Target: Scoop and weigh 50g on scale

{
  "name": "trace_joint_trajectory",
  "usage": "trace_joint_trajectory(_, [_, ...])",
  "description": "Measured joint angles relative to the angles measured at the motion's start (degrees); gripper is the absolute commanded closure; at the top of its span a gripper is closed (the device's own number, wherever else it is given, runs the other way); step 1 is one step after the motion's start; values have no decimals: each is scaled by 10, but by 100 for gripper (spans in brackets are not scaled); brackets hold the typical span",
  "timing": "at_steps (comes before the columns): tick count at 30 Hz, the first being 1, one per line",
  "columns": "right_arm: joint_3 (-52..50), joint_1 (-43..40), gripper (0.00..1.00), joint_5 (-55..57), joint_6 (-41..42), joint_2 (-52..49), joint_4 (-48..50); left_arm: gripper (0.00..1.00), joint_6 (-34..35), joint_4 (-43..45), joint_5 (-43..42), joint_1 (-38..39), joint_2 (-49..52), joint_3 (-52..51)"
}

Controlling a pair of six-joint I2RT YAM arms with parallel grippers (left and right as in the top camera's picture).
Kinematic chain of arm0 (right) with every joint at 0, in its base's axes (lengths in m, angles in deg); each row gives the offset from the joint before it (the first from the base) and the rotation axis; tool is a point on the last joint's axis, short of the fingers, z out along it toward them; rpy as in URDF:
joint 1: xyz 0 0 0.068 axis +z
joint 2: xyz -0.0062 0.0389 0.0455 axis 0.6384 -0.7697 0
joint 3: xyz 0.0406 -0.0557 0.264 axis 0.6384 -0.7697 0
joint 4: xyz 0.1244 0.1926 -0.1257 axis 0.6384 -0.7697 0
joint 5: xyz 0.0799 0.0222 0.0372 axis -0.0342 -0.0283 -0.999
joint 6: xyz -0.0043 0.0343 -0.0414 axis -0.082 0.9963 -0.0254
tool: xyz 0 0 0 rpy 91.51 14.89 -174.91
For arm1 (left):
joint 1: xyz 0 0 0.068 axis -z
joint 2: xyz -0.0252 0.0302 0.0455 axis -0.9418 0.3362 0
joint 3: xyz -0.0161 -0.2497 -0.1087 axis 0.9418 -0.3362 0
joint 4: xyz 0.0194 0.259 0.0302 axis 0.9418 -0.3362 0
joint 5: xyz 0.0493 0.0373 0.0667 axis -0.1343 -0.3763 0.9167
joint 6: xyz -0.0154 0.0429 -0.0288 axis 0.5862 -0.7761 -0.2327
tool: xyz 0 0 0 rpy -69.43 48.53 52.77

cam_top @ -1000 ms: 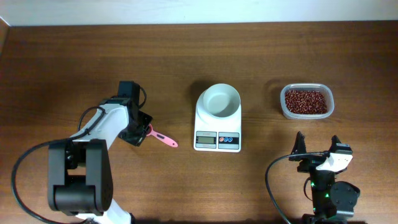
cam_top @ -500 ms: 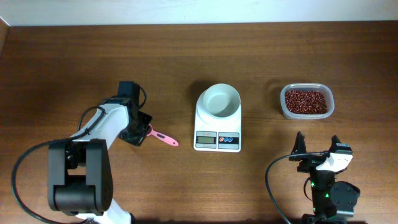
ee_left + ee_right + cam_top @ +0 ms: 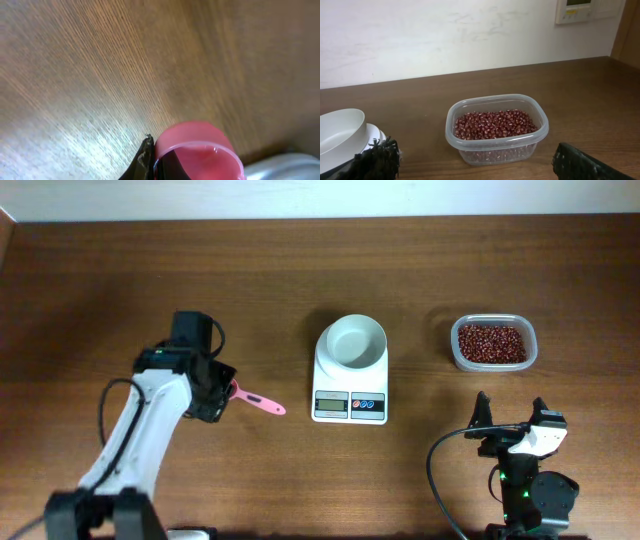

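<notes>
The white scale (image 3: 349, 383) stands mid-table with its round white bowl (image 3: 352, 342) empty. The dark red-brown beans (image 3: 491, 341) fill a clear tub (image 3: 533, 350) to its right. My left gripper (image 3: 222, 392) is shut on a pink scoop (image 3: 262, 404), left of the scale, whose free end points toward the scale. The left wrist view shows the scoop's pink cup (image 3: 200, 150) against a black finger (image 3: 145, 157), just above the wood. My right gripper (image 3: 510, 425) is open near the front edge. Its view faces the beans (image 3: 495, 124), with the bowl (image 3: 340, 132) at the left.
Wooden table top (image 3: 300, 270) all round, with a pale wall behind the far edge. Black cables (image 3: 440, 470) loop by the right arm's base. The tub (image 3: 540, 134) stands a short way beyond the open right fingers (image 3: 375, 160).
The left arm has changed its pose: its wrist shifted slightly left and its lower links swung out long. The pink scoop has barely moved. The right arm is still.
</notes>
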Motion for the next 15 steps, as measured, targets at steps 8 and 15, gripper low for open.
trace_joint_trajectory(8, [0, 0, 1, 0, 0, 0, 0, 100, 23, -2, -12, 0, -82, 0])
trace_joint_trajectory(15, [0, 0, 1, -111, 264, 0, 12, 100, 28, -17, -54, 0, -82, 0])
